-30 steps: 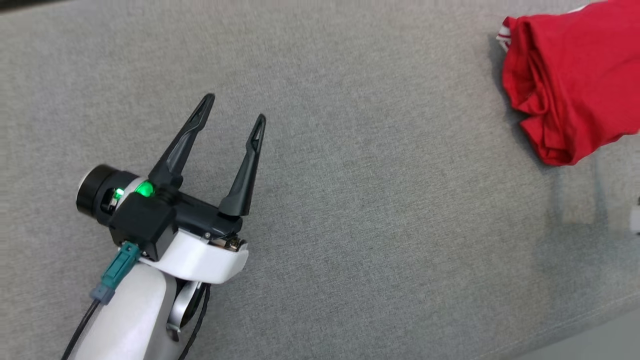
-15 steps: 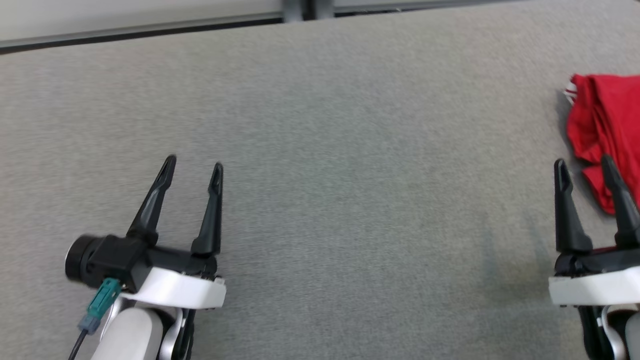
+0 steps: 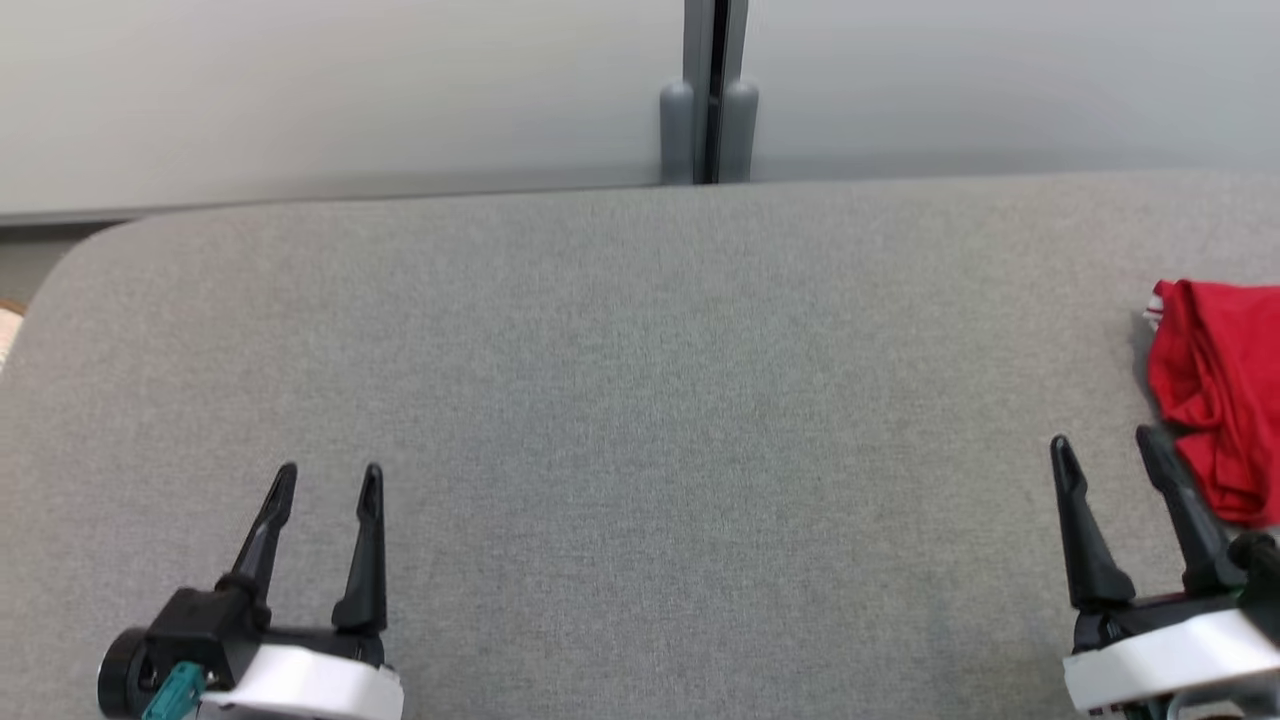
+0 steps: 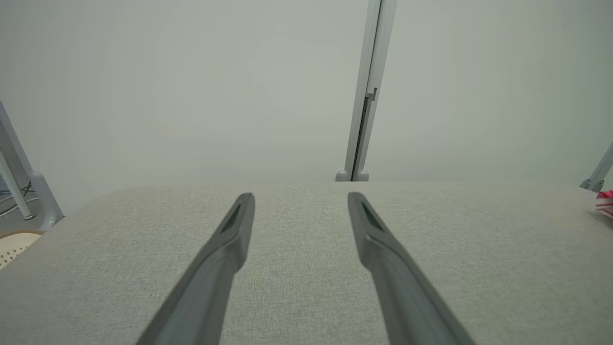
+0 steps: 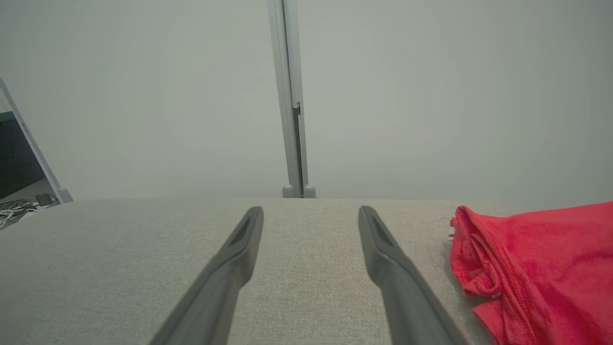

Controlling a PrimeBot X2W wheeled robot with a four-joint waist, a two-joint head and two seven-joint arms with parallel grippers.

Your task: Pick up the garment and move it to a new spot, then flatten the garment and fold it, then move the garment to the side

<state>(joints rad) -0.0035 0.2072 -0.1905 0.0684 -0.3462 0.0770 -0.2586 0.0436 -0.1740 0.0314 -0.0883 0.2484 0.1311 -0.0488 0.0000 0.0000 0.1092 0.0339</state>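
The garment (image 3: pixel 1220 395) is a red folded bundle with a bit of white trim, lying at the right edge of the grey fabric surface (image 3: pixel 640 400). In the right wrist view the garment (image 5: pixel 541 268) lies just right of my fingers, a small gap away. My right gripper (image 3: pixel 1106 448) hovers open at the lower right, its outer finger close beside the garment, nothing between the jaws. At the lower left my left gripper (image 3: pixel 329 475) stands open and empty, far from the garment. A sliver of the garment (image 4: pixel 604 201) shows at the far right of the left wrist view.
A pale wall with a grey vertical post (image 3: pixel 708 95) runs behind the surface's far edge. The surface's rounded left corner (image 3: pixel 60 275) drops off toward a woven seat (image 4: pixel 12 242) and cables on the floor.
The head camera has tilted up and swung, so the wall and far edge are now in the picture. Both grippers sit lower in the view and stay open.
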